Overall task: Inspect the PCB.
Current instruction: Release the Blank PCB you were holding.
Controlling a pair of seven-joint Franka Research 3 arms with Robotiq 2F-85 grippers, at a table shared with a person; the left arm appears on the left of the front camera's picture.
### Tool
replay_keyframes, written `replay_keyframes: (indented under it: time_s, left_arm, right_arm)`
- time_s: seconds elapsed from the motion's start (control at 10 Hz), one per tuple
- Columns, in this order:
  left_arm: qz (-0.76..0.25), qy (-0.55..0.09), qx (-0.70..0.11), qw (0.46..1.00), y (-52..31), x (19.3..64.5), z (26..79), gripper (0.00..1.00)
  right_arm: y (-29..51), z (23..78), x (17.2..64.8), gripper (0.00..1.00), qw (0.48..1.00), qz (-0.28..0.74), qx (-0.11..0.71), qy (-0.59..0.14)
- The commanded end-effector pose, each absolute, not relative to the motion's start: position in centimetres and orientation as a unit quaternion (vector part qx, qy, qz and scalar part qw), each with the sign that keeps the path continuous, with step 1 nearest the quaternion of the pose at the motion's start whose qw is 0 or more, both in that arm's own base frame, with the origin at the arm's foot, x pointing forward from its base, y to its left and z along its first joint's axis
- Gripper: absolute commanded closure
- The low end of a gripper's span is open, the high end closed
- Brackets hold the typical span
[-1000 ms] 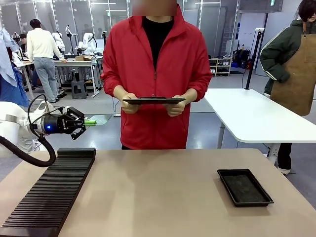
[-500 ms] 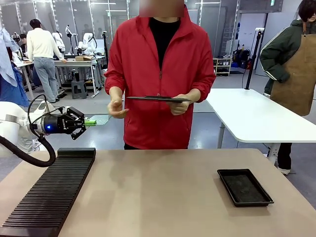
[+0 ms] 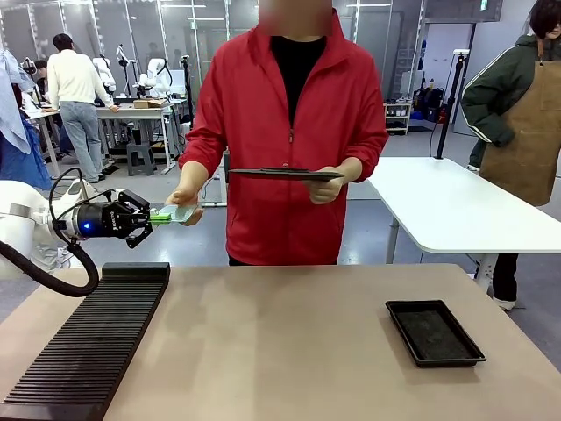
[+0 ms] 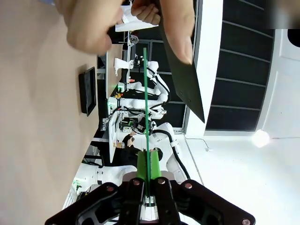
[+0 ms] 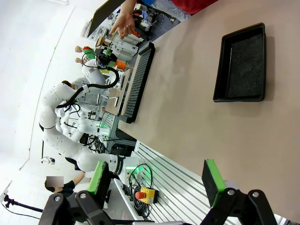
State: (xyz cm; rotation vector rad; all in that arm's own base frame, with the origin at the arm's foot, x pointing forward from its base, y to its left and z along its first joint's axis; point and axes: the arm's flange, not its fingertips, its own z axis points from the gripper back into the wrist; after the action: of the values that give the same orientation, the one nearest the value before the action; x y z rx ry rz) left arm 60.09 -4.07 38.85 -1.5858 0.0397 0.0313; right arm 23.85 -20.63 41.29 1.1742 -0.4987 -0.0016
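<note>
Front view, left pincer [image 3: 159,216] clamping PCB [image 3: 174,212], person's hand [image 3: 187,201] touching its far end

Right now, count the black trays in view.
1. One black tray lies on the table at the robot's right; a black clipboard is held in the person's hand.

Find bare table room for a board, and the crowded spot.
Free: the middle of the table, between ribbed rack and black tray. Crowded: past the rack's far end, where left gripper and a person's hand meet at the PCB.
</note>
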Motion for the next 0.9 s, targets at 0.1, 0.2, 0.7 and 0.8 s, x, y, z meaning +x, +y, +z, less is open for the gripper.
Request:
replay_keyframes:
  time_s: [0.1, 0.2, 0.7, 0.8]
  left_arm:
    - [0.014, 0.019, -0.712, 0.702, -4.11, 60.07, 38.82, 0.97]
    - [0.014, 0.019, -0.712, 0.702, -4.11, 60.07, 38.82, 0.97]
    - [0.014, 0.019, -0.712, 0.702, -4.11, 60.07, 38.82, 0.97]
    - [0.014, 0.019, -0.712, 0.702, -4.11, 60.07, 38.82, 0.97]
  right_arm:
    - [-20.79, 41.43, 23.83, 0.00, 0.799, 0.008, 0.550, -0.242]
    - [-20.79, 41.43, 23.83, 0.00, 0.799, 0.008, 0.550, -0.242]
    - [-20.79, 41.43, 23.83, 0.00, 0.799, 0.008, 0.550, -0.242]
    - [-20.79, 41.43, 23.83, 0.00, 0.799, 0.008, 0.550, -0.242]
